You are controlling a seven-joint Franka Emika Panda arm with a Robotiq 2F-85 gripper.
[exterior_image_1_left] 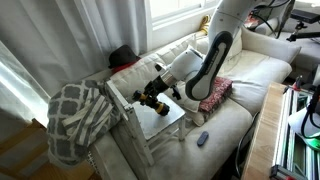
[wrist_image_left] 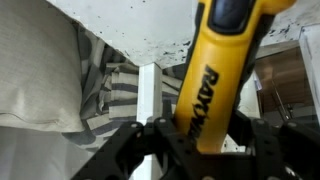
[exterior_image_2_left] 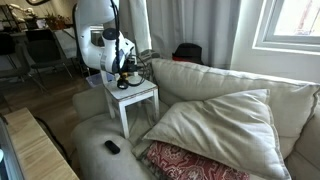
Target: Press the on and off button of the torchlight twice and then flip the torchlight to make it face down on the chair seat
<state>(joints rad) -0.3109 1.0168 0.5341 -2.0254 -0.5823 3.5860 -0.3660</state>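
The torchlight (wrist_image_left: 215, 85) is yellow with a black end and black lettering; in the wrist view it fills the middle, standing between my fingers. My gripper (wrist_image_left: 200, 140) is shut on its body. In an exterior view my gripper (exterior_image_1_left: 156, 93) holds the torchlight (exterior_image_1_left: 151, 99) just above the pale chair seat (exterior_image_1_left: 160, 120), near the seat's back edge. In an exterior view the gripper (exterior_image_2_left: 128, 74) hangs over the seat (exterior_image_2_left: 140, 91) (exterior_image_2_left: 130, 79) and the torchlight is mostly hidden by it.
A striped grey cloth (exterior_image_1_left: 78, 118) hangs over the sofa's arm. The chair stands on a cream sofa (exterior_image_1_left: 225, 105) with a patterned red cushion (exterior_image_1_left: 216, 95) and a small dark remote (exterior_image_1_left: 203, 138). A large cream pillow (exterior_image_2_left: 215, 125) lies on the sofa.
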